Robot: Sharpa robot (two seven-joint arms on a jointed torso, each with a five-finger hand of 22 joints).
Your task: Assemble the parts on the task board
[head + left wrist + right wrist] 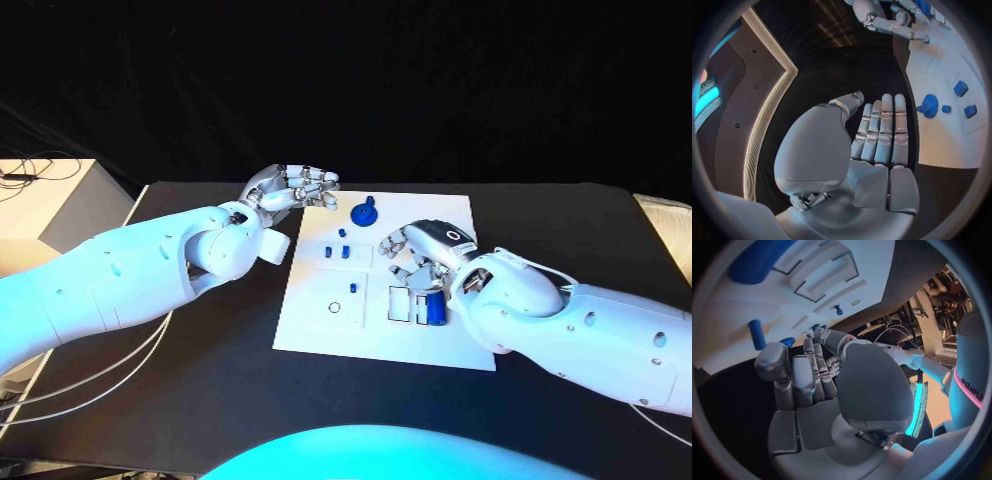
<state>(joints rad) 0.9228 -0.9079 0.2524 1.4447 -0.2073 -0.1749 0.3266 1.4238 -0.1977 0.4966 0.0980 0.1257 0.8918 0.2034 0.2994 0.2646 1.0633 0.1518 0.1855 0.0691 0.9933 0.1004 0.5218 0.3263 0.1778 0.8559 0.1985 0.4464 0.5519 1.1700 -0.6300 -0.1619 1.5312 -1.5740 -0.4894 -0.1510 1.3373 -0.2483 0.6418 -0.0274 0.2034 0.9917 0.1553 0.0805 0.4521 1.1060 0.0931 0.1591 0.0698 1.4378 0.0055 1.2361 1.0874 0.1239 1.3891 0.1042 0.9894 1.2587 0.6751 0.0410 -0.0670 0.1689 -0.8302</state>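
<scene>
Since both hands look empty, I'd say it's between picks. The left hand (293, 187) hovers off the task board (315, 333)'s far-left corner, fingers (882, 131) straight and together; the right hand (421, 256) curls loosely over mid-board. Next up, probably grabbing a small blue peg in the middle of the board.

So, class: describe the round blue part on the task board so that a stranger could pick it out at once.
Find the white task board in the middle of the black table. Go to its far edge, close to the left hand. The round blue part stands there: a disc with a knob, the only round piece, larger than the small blue blocks near it.
</scene>
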